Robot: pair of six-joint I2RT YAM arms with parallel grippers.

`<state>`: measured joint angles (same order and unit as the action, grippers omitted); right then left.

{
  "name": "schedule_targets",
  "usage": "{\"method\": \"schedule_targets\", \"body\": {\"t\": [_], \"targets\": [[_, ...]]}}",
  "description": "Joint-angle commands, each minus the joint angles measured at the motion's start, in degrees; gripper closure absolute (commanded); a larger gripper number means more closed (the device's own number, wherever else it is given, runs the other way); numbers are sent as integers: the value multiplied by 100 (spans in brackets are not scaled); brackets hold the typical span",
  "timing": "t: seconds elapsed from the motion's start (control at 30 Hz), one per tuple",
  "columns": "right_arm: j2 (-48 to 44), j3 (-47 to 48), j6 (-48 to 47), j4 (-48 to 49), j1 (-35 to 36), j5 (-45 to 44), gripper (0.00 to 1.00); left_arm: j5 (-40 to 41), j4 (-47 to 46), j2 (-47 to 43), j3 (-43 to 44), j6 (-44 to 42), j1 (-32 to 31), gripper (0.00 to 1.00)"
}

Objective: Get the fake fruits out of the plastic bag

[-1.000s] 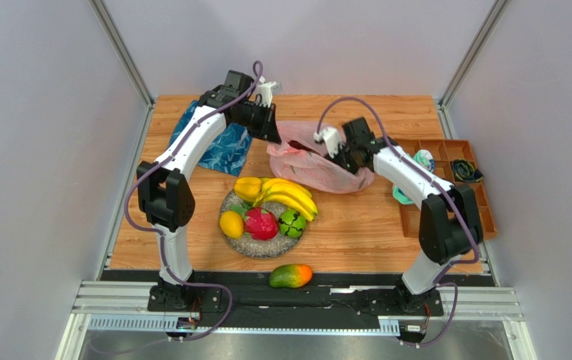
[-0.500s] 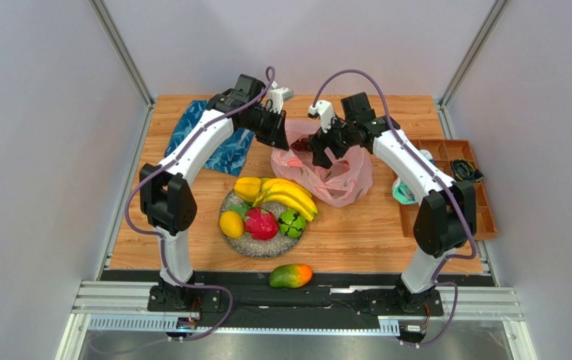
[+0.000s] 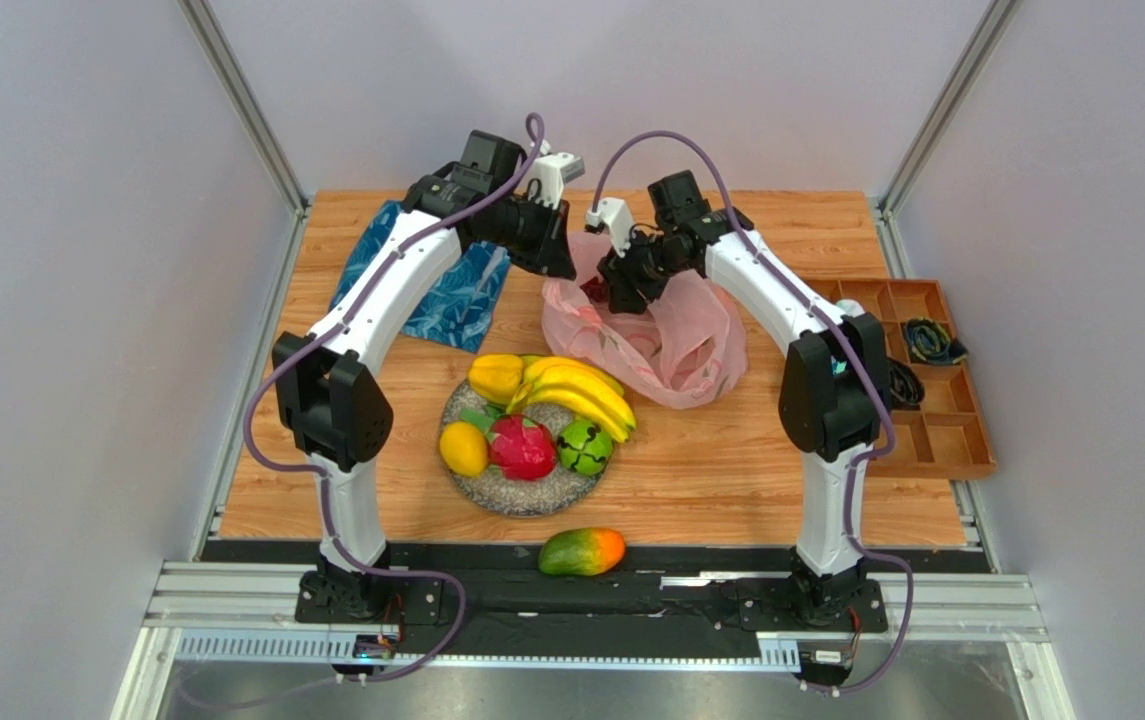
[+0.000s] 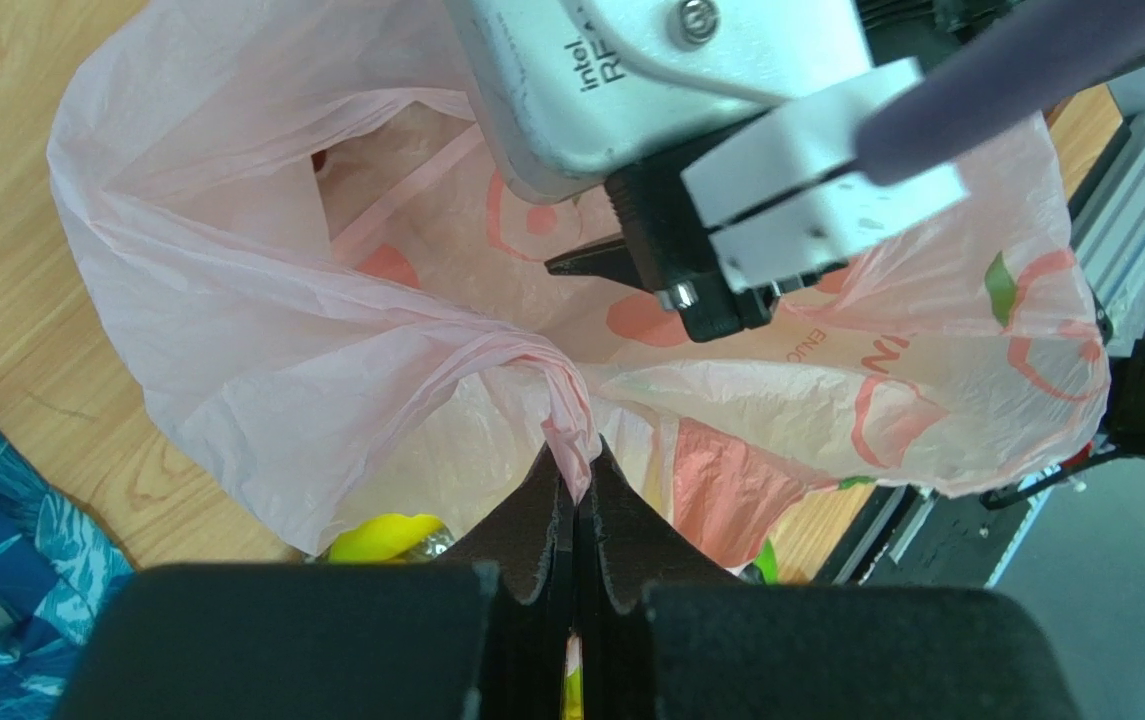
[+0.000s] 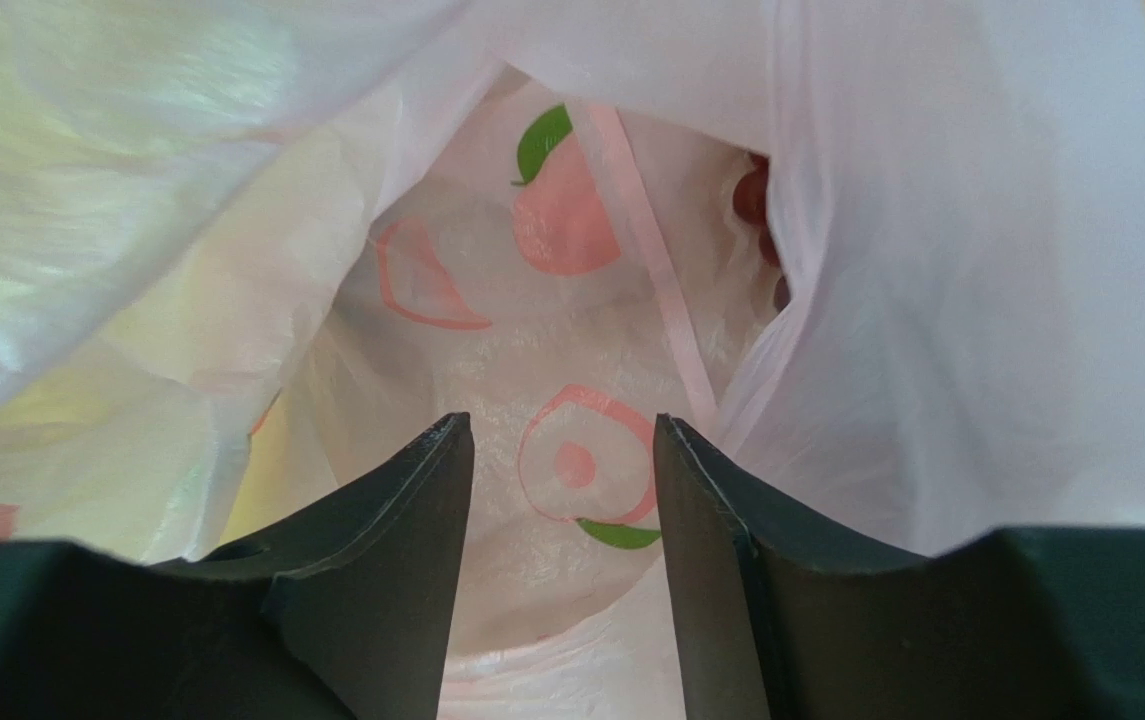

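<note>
Bottom centre of the overhead view: a red-green mango (image 3: 581, 551) lies alone on the dark strip at the near edge of the worktop (image 3: 713, 480). Just above it, the speckled plate (image 3: 491, 491) carries fake fruits that are out of the bag. There are bananas (image 3: 586, 393), a red dragon fruit (image 3: 523, 447), a green melon (image 3: 586, 446) and a yellow-orange fruit (image 3: 463, 447).

Further back, right of centre, the pink plastic bag (image 3: 676, 345) slumps on the wood with its mouth lifted. The left gripper (image 4: 575, 488) has its jaws clamped tight on a gathered pleat of the bag's rim. The right gripper (image 5: 563, 435) is nosed into the mouth, jaws parted to a middling gap with nothing between them. A dark red shape (image 5: 754, 195) peeks past a fold in the upper right of the right wrist view, but I cannot tell which fruit it is. Far left lies a blue leaf-patterned cloth (image 3: 436, 293).
</note>
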<state>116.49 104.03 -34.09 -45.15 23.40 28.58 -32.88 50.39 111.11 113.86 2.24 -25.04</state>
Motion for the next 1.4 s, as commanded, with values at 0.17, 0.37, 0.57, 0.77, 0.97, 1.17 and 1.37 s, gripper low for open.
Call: {"method": "schedule_targets", "body": {"t": [0.17, 0.37, 0.57, 0.77, 0.97, 1.17, 1.37], "targets": [[471, 592, -905, 181, 191, -396, 54, -130, -21, -72, 321, -4, 8, 100], [612, 917, -1837, -161, 200, -459, 58, -148, -38, -37, 373, 22, 43, 100], [744, 971, -2541, -539, 375, -502, 61, -227, -65, 42, 444, 75, 52, 100], [288, 347, -2761, -214, 595, -757, 66, -227, -73, 42, 496, 75, 87, 100], [-188, -488, -3024, -161, 745, -696, 69, -262, -108, 112, 593, 83, 139, 100], [356, -428, -2920, -64, 763, -1730, 71, -254, -126, 165, 882, 5, 201, 100], [691, -269, -2498, 600, 465, -3477, 70, -201, -205, 218, 1365, -136, 412, 100]]}}
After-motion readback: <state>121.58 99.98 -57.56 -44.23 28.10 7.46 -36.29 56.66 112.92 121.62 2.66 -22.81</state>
